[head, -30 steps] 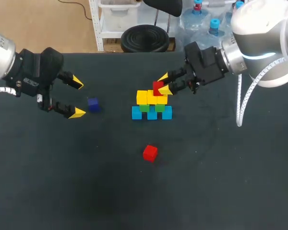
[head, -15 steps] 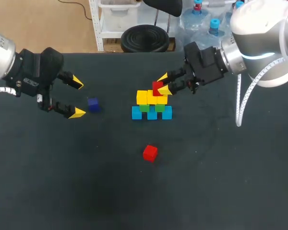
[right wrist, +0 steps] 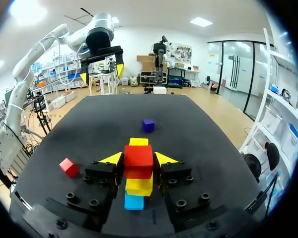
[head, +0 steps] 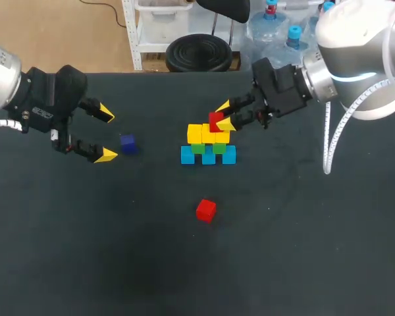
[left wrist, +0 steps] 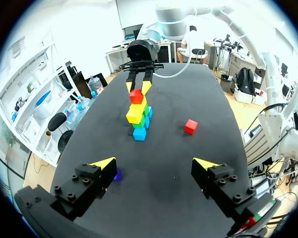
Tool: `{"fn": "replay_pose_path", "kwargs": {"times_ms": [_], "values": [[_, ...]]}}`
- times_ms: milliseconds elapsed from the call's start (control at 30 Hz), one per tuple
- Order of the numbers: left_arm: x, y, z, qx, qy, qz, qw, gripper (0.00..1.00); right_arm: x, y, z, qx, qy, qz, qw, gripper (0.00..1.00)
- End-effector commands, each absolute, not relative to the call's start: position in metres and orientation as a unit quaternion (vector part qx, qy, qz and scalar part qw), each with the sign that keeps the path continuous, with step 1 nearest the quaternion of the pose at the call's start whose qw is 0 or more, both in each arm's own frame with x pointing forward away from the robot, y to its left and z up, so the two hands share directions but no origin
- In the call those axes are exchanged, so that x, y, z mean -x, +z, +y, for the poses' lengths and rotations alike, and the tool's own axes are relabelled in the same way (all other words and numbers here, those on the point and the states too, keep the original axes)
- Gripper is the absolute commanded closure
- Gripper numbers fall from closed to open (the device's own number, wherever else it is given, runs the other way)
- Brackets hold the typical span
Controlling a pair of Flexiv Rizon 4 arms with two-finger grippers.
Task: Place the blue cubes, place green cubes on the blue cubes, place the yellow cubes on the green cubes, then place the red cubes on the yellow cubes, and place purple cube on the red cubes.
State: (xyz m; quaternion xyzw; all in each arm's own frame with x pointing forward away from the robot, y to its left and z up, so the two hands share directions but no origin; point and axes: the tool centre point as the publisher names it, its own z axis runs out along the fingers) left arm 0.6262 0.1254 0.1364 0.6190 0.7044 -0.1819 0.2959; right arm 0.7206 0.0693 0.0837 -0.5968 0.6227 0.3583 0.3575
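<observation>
Red-layer placing is in hand: one red cube [head: 216, 120] is pinched by the right gripper [head: 225, 114] on the yellow cubes [head: 196, 133] of the stack [head: 187, 155]. Release is called for now. The left gripper [head: 106, 135] is spread, well apart from the stack.

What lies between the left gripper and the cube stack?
Only the purple cube, close to the left gripper; beyond it, bare table up to the stack. The head view shows it.
</observation>
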Motion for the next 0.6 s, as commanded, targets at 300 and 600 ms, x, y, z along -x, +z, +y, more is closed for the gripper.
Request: {"fn": "replay_pose_path", "kwargs": {"times_ms": [300,600], "values": [[-0.626,0.135,0.127,-0.62,-0.183,0.702,0.299,0.0,-0.722,0.083,0.069,0.596,0.359,0.623,0.358,0.51],[-0.626,0.135,0.127,-0.62,-0.183,0.702,0.299,0.0,-0.725,0.095,0.059,0.589,0.354,0.626,0.368,0.0]]}}
